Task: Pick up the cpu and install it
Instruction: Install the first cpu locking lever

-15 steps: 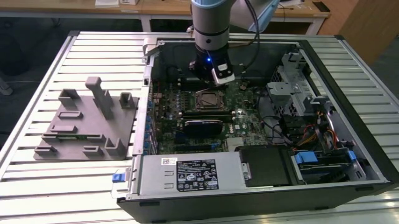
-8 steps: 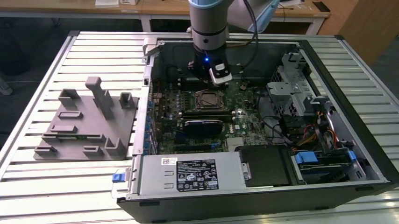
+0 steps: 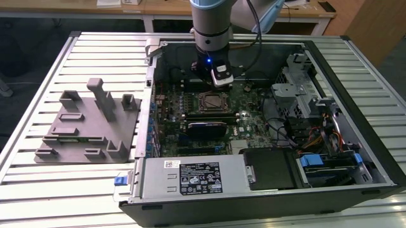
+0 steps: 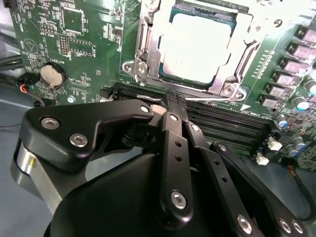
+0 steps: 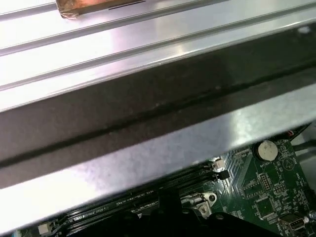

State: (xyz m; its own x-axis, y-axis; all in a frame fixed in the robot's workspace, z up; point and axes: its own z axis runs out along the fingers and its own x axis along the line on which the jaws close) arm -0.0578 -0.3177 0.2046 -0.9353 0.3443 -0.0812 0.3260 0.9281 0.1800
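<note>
Silver-topped square cpu [image 4: 200, 47] with thin green rim lies seated in the metal-framed socket [image 4: 148, 59] on the green motherboard [image 4: 79, 44]. My black pincer [image 4: 170, 111] hangs just beside the socket, above the black memory slots [image 4: 232, 126], its fingers [image 4: 173, 148] drawn together, holding nothing. Open black computer case [image 3: 355, 194] sits on the slatted metal worktop [image 3: 57, 190]; grey plastic fixture block [image 3: 89, 128] lies toward the exterior view's left.

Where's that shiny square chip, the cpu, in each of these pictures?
Exterior view: the cpu sits in the motherboard socket, just in front of the arm's end effector.
Second wrist view: it lies inside the metal socket frame.
First wrist view: not in it.
Shared landmark: the round coin battery.
</note>
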